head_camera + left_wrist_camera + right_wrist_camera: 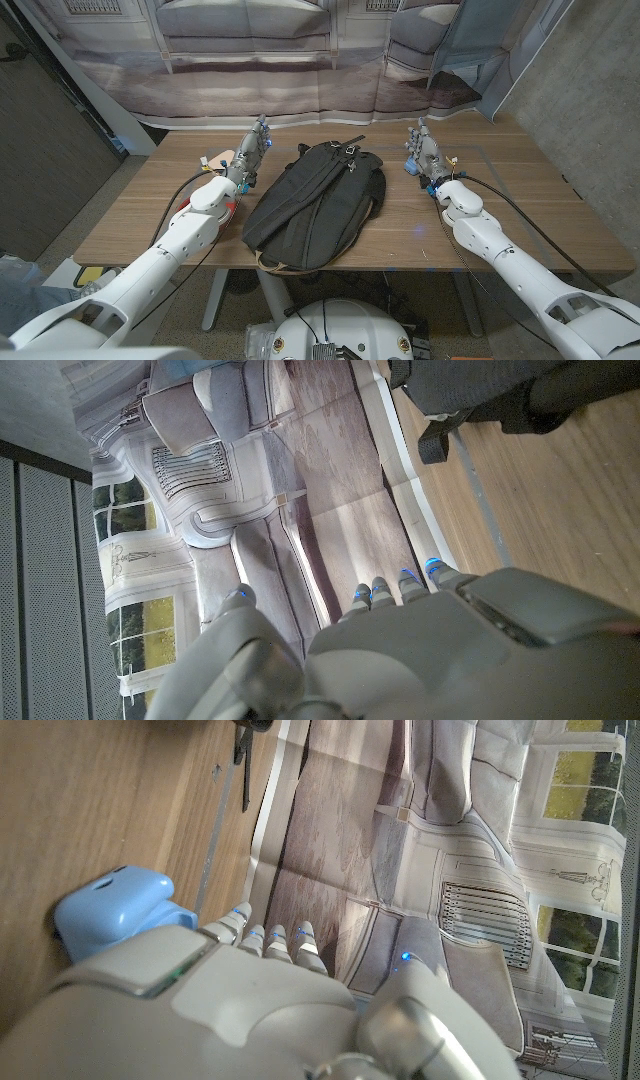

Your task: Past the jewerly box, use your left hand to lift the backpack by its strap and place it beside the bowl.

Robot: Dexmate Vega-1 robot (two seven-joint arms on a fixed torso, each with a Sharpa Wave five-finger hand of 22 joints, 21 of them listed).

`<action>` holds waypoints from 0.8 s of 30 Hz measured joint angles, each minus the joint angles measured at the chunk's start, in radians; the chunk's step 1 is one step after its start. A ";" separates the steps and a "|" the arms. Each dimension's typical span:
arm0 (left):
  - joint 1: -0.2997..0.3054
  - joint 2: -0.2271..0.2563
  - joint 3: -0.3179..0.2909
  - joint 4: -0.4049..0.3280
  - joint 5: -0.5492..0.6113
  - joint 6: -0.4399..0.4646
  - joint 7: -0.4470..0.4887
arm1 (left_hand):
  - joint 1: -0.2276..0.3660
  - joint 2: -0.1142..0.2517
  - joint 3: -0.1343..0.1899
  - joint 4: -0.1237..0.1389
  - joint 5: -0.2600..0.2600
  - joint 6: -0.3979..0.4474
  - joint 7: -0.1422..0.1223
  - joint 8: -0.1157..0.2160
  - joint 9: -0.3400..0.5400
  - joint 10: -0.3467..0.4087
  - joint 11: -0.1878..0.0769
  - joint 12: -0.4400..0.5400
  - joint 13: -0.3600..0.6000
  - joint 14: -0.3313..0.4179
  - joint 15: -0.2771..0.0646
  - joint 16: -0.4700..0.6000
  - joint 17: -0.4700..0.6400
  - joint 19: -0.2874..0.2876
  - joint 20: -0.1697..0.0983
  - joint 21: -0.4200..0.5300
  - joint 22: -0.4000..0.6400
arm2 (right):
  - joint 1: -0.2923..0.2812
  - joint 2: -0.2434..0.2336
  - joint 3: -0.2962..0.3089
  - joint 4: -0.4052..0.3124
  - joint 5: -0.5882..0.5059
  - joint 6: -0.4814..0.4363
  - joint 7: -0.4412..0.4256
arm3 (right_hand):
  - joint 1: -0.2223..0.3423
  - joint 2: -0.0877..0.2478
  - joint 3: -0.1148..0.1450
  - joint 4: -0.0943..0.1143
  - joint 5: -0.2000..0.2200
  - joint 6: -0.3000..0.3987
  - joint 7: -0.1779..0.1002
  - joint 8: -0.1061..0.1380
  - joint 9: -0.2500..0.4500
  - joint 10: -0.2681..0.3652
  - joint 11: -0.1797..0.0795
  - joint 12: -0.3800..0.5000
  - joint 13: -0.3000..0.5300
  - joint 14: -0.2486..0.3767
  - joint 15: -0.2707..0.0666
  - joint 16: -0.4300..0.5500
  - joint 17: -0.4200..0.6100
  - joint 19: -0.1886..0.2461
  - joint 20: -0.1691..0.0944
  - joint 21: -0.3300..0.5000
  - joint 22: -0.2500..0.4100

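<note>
A black backpack (315, 205) lies flat in the middle of the wooden tabletop (500, 235), its lower end at the near edge and its top pointing toward the printed backdrop (270, 60) behind. The left hand (252, 153) stands just left of the backpack's upper part, fingers extended toward the backdrop and grasping nothing; in the left wrist view the fingertips (400, 582) reach past the tabletop's far edge, with the backpack (500, 395) and a dangling strap (440, 438) off to one side. The right hand (424, 150) stands well to the right of the backpack, released, fingers apart. A light blue box (115, 915) sits on the tabletop just beside it, seen close in the right wrist view.
</note>
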 measured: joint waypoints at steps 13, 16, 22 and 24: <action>0.027 0.028 -0.017 -0.049 0.003 0.004 0.012 | 0.013 0.013 0.004 -0.004 0.000 0.020 0.001 0.000 0.000 0.008 0.007 0.000 0.000 0.000 0.000 0.000 0.000 -0.002 0.002 0.000 0.000 | -0.020 -0.007 0.008 -0.030 0.004 0.001 -0.017 | 0.005 0.005 0.000 0.000 0.000 0.000 0.000 0.000 0.000 0.005 0.005 0.000 0.000 -0.006 0.006 0.000 0.000 0.000 0.000 0.000 0.000; 0.034 0.032 -0.021 -0.055 0.002 -0.008 0.007 | 0.017 0.017 0.004 -0.004 0.000 0.020 0.001 0.000 0.000 0.015 0.004 0.000 0.000 0.000 0.000 0.000 0.000 -0.005 0.005 0.000 0.000 | -0.024 -0.008 0.010 -0.035 0.005 -0.001 -0.021 | 0.010 0.011 0.000 0.000 0.000 0.000 0.000 -0.004 0.000 0.007 0.003 0.000 0.005 -0.006 0.006 0.000 0.000 0.000 0.000 0.000 0.000; 0.045 0.036 -0.025 -0.062 0.002 -0.035 -0.006 | 0.017 0.017 0.007 -0.007 0.000 0.030 0.001 0.000 0.000 0.017 0.005 0.000 0.000 0.000 0.000 0.000 0.000 -0.005 0.005 0.000 0.005 | -0.032 -0.008 0.011 -0.045 0.006 -0.002 -0.027 | 0.010 0.011 0.003 -0.003 0.000 0.000 0.000 -0.004 0.000 0.009 0.002 0.000 0.005 -0.006 0.006 0.000 0.000 0.007 0.007 0.000 0.000; 0.055 0.041 -0.028 -0.069 0.002 -0.040 -0.009 | 0.017 0.017 0.007 -0.007 0.000 0.030 0.001 0.000 0.000 0.018 0.006 0.000 0.000 0.000 0.000 0.000 0.000 -0.005 0.005 0.000 0.005 | -0.034 -0.008 0.011 -0.047 0.006 -0.003 -0.031 | 0.010 0.011 -0.001 -0.007 0.000 0.008 -0.003 -0.004 0.000 0.018 0.004 0.000 0.005 -0.006 0.006 0.000 0.000 0.007 0.007 0.000 0.000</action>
